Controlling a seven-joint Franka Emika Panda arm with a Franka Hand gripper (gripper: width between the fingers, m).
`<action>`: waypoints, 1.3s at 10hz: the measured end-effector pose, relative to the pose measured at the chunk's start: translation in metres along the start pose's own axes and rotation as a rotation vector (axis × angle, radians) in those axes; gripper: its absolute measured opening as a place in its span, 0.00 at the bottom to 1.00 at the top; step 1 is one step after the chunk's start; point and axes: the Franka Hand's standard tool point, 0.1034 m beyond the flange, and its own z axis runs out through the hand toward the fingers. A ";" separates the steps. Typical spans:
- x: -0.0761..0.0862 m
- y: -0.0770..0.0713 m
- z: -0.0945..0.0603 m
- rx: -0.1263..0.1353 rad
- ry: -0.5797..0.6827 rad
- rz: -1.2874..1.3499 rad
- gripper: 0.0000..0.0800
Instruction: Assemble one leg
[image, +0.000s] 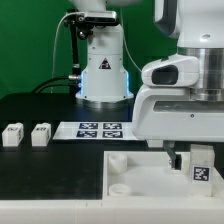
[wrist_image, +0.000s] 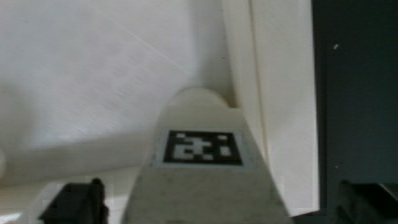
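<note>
Exterior view, left to right. Two spare legs (image: 27, 134) sit side by side on the black worktop (image: 40, 170) near the exterior view's left edge, well apart from the arm. Next, the marker board (image: 99, 128) lies flat in front of the arm base. Below it, the large white panel (image: 140, 180) with a round corner socket (image: 118, 160) showing. At the exterior view's right, the gripper (image: 201, 150) hangs low over the panel w/ the leg (image: 202, 166) between its jaws, tag facing the camera.

Key relation: leg sits directly under the jaws, long axis approx. vertical, in line w/ the approach; lower end at the panel surface near its right end. Contact w/ panel judged likely.

Wrist view: leg (wrist_image: 201, 150) runs down the centre, tag up, dark finger tips (wrist_image: 75, 203) flanking it either side. Jaws judged open around the leg.

Surface: panel smooth, flat, white; worktop dark, matte. Room: no other part near the jaws; spare legs well apart. Which socket lies under the leg: hidden by the gripper body.

Judgement: leg is standing unheld on the panel; next move likely closes the jaws on it.
</note>
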 end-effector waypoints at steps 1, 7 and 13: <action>0.000 0.000 0.001 0.000 -0.001 0.023 0.81; -0.001 0.001 0.002 0.004 -0.005 0.456 0.36; -0.002 0.006 0.004 0.154 -0.053 1.480 0.36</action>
